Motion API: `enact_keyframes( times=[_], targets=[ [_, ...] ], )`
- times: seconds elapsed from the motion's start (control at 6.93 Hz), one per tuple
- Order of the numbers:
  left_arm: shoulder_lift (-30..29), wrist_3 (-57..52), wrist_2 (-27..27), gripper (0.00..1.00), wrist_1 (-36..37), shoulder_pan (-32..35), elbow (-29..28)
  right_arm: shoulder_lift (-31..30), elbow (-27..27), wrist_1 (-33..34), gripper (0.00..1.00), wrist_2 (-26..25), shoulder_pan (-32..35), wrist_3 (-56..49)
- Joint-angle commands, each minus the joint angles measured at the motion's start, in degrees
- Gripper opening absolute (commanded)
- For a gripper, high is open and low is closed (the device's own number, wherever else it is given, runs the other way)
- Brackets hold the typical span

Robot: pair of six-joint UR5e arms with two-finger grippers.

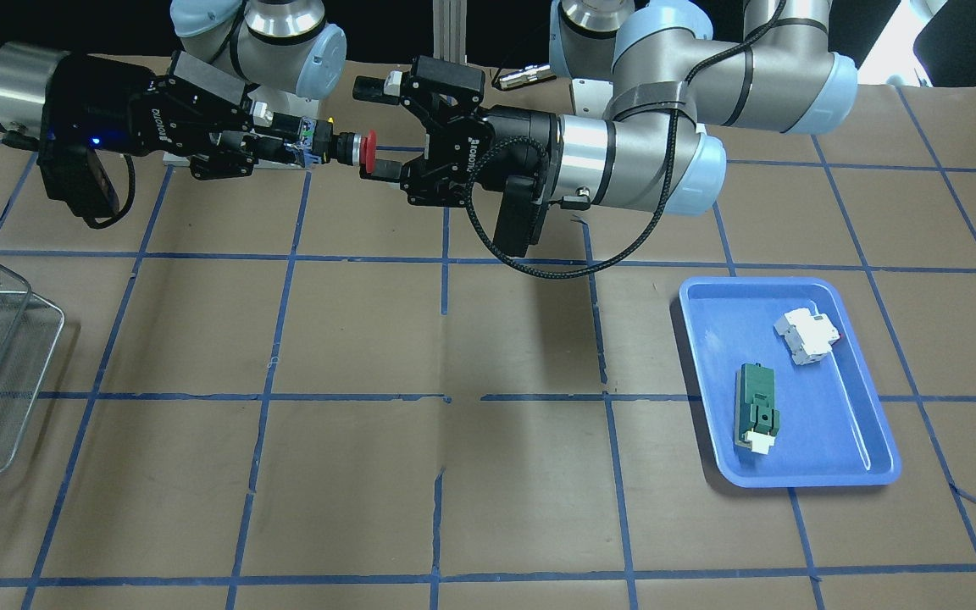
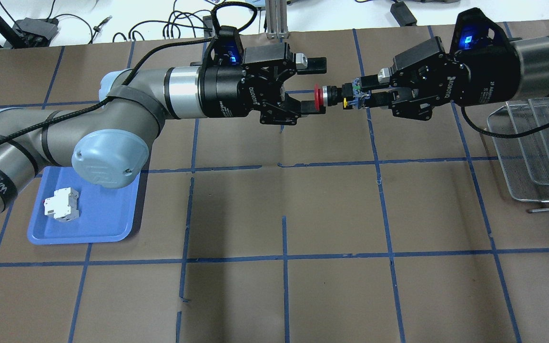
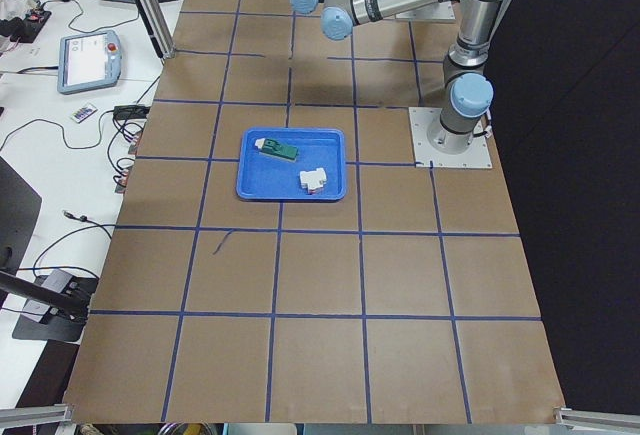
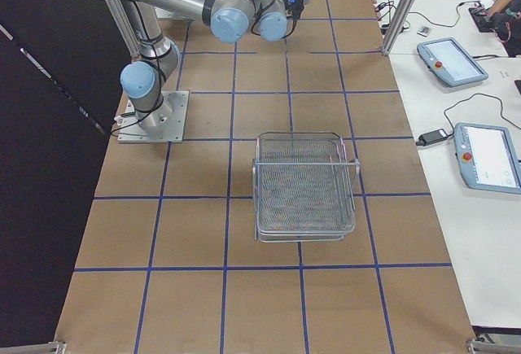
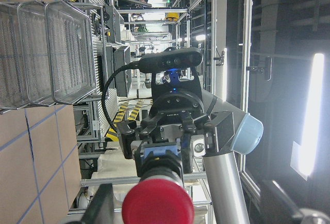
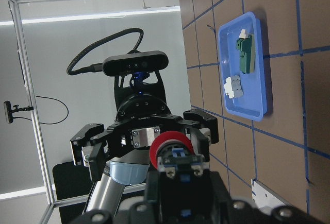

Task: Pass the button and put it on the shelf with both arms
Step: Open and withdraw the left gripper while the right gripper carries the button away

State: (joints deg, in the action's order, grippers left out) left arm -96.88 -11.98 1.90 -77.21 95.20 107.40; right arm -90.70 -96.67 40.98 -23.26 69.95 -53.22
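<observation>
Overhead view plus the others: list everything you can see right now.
button: one, red cap, black-blue body, mid-air between the grippers
shelf: one, silver wire mesh, table's end at robot's right
tray: one, blue, table's left part
green block: one, green, in the tray
white block: one, white, in the tray
table: one, brown with blue tape grid
teach pendants: two, grey, off the table, operators' side
left gripper: one, black, open around the red cap
right gripper: one, black, shut on the button's body
</observation>
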Motion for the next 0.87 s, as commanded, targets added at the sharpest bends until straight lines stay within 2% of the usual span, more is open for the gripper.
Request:
enact_keyframes(
  times=[0.0, 0.14, 0.29, 0.43, 0.58, 0.72],
  targets=[
    [-0.23, 20.38, -17.26, 1.00, 18.38, -4.64, -0.70, -0.44, 3.93, 0.33, 0.31, -6.95, -1.65, 0.31],
    [-0.50, 24.85, -20.50, 1.00, 23.28, -7.80, -0.96, -1.31, 4.38, 2.85, 0.30, -11.68, -4.45, 0.30],
    [-0.50, 24.81, -24.88, 1.00, 23.16, -9.75, -0.79, -2.02, 4.65, 8.79, 0.29, -20.08, -8.22, 0.57],
    [0.11, 24.81, -36.06, 1.00, 23.16, -10.81, -1.31, -2.81, 5.09, 15.12, 0.28, -27.03, -11.91, 0.92],
    [0.99, 24.72, -44.96, 1.00, 22.64, -10.91, -1.31, -4.82, 5.01, 22.49, 0.28, -33.63, -13.95, 0.92],
    [1.86, 24.37, -56.80, 1.00, 22.37, -10.91, -1.40, -5.53, 5.09, 30.48, 0.28, -40.40, -14.14, 1.01]
  ],
)
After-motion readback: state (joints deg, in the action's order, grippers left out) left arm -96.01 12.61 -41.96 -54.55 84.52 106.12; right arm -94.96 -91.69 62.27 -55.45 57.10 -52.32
